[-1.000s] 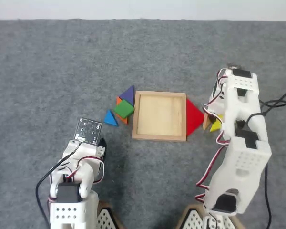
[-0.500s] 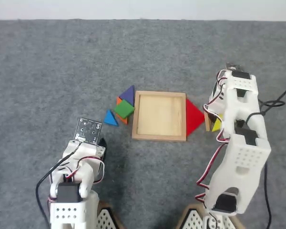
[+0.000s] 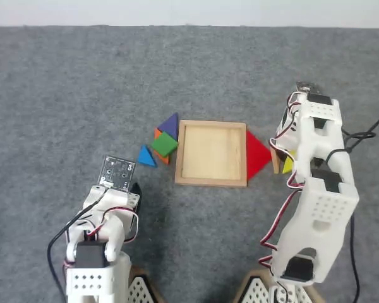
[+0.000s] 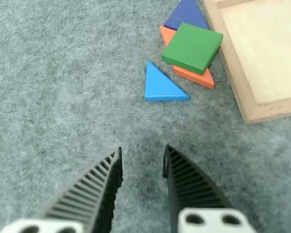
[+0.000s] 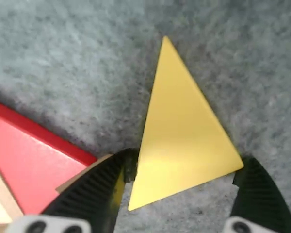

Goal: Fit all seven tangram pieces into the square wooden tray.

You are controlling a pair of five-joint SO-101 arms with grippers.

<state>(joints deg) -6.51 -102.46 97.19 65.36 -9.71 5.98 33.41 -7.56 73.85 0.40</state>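
Fingers (image 5: 94, 187) astride yellow triangle (image 5: 184, 141), outside wooden tray (image 3: 211, 182)

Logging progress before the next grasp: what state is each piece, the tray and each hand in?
tray: empty.
green square: outside tray, stacked on orange piece.
dark blue triangle: outside, beside tray.
blue triangle: lying flat, touching nothing.
red triangle: flat, against tray's edge.
yellow triangle: flat, not lifted.
left hand: open, holding nothing.
right hand: open, straddling yellow triangle.

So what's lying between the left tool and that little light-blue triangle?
Nothing but bare grey carpet; the left wrist view shows that stretch between the left tool and the light-blue triangle.
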